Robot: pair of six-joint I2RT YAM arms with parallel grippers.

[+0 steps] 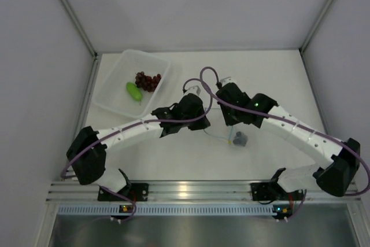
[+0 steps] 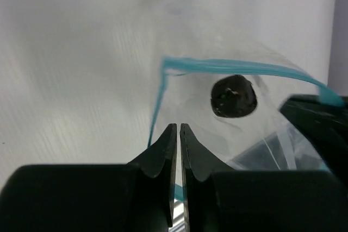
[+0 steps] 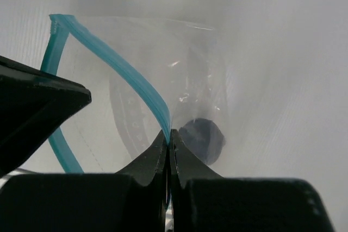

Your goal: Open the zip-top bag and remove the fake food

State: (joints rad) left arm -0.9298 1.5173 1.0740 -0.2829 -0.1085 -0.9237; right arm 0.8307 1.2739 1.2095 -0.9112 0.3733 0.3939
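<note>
The zip-top bag (image 1: 224,135) hangs open between my two grippers above the table middle. Its light blue zip strip (image 2: 244,68) is spread apart. My left gripper (image 2: 179,127) is shut on one side of the bag's mouth; in the top view it (image 1: 202,121) sits left of the bag. My right gripper (image 3: 169,133) is shut on the other zip strip (image 3: 130,74); in the top view it (image 1: 226,121) sits to the right. The small dark lump (image 1: 240,139) lies inside the bag (image 2: 234,96) (image 3: 204,139). The grape bunch (image 1: 148,80) and the green piece (image 1: 134,91) lie in the tub.
The translucent rectangular tub (image 1: 110,99) stands at the back left of the table. White walls enclose the table on the left, back and right. The arm bases and a metal rail (image 1: 191,192) run along the near edge.
</note>
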